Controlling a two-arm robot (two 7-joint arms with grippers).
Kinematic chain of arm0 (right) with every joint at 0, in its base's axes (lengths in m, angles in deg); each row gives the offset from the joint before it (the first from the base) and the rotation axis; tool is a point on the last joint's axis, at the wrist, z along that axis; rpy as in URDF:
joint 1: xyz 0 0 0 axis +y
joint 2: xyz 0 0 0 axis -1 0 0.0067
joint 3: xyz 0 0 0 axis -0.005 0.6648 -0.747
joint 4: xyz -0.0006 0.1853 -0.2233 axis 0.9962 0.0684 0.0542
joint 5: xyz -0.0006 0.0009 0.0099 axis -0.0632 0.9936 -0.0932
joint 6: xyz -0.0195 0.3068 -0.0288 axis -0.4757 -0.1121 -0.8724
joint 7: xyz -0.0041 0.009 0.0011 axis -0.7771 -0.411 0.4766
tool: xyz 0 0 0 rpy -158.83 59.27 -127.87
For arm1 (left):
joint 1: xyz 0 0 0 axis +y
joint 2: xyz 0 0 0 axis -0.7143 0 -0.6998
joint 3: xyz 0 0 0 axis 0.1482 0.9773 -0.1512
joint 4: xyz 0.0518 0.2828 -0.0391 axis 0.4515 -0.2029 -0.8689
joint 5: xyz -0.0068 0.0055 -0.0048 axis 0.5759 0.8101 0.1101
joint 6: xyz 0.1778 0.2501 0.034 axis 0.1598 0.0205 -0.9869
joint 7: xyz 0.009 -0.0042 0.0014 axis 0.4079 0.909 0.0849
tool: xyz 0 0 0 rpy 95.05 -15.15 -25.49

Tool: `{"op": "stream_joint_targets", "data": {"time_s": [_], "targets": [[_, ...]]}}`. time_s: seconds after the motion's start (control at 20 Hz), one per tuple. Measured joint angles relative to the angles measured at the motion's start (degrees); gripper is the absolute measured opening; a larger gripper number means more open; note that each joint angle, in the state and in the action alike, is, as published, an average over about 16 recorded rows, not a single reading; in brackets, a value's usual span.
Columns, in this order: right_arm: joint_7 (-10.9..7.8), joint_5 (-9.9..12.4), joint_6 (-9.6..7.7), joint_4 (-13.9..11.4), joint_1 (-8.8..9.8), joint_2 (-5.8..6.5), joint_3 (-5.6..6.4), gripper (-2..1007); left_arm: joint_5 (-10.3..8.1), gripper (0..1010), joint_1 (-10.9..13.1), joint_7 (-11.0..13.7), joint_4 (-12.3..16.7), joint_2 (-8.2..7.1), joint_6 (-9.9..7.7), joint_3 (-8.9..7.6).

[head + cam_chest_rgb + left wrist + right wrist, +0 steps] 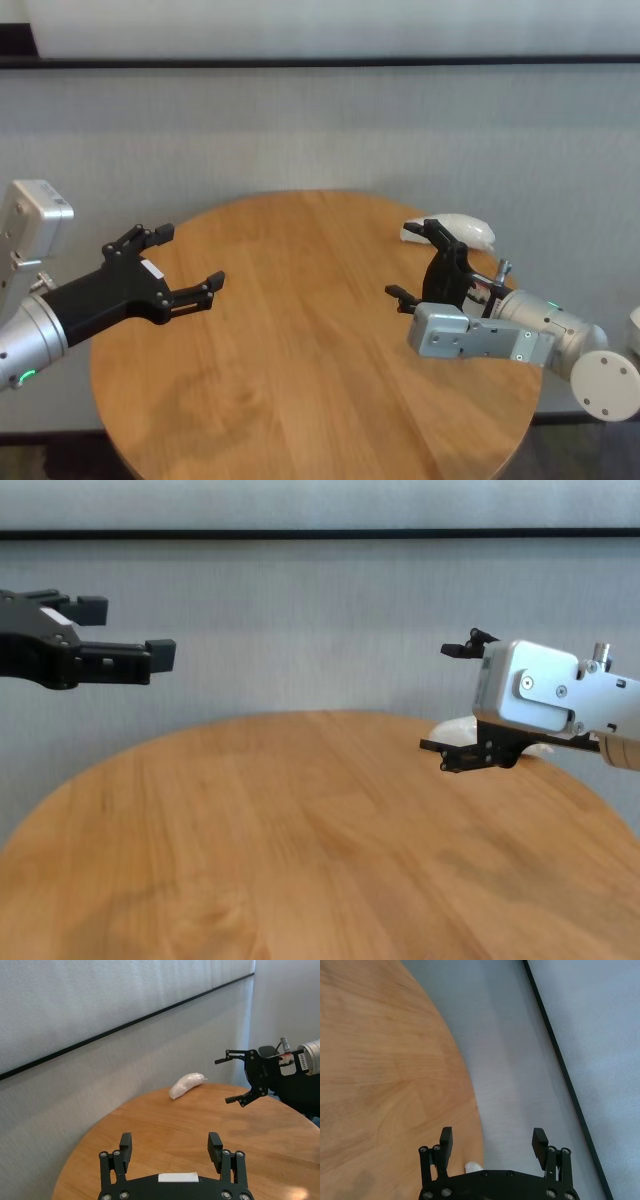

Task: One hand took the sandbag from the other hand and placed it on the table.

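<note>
Both grippers are hanging above the table [300, 350] with fingers spread and gripping nothing. At centre left of the head view the left gripper [190, 258] is pointing inward; the right gripper [415, 262] is hovering centre right. Behind it, the sandbag [465, 229] is lying on the table's far right edge.

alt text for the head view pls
A white sandbag lies at the far right edge of a round wooden table. Both grippers hover open and empty above it: left, and right near the bag.
</note>
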Motion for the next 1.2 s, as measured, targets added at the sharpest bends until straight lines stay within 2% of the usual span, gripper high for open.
{"op": "stream_joint_targets", "data": {"time_s": [0.2, 0.5, 0.6, 0.85, 1.2], "targets": [[-0.21, 0.48, 0.27, -2.16, 0.99, 0.38, 0.13, 1000, 0.0, 999, 0.0, 0.0, 0.0, 0.0, 0.0, 0.0], [-0.29, 0.48, 0.26, -1.81, 0.86, 0.33, 0.16, 1000, 0.0, 999, 0.0, 0.0, 0.0, 0.0, 0.0, 0.0], [-0.81, 1.13, 0.51, -1.39, 0.78, 0.17, 0.34, 1000, 0.0, 999, 0.0, 0.0, 0.0, 0.0, 0.0, 0.0], [-3.62, 4.83, 1.98, 0.75, 0.18, -0.99, 0.99, 1000, 0.0, 999, 0.0, 0.0, 0.0, 0.0, 0.0, 0.0], [-9.29, 11.59, 5.24, 4.24, -1.31, -3.54, 1.05, 1000, 0.0, 999, 0.0, 0.0, 0.0, 0.0, 0.0, 0.0]]}}
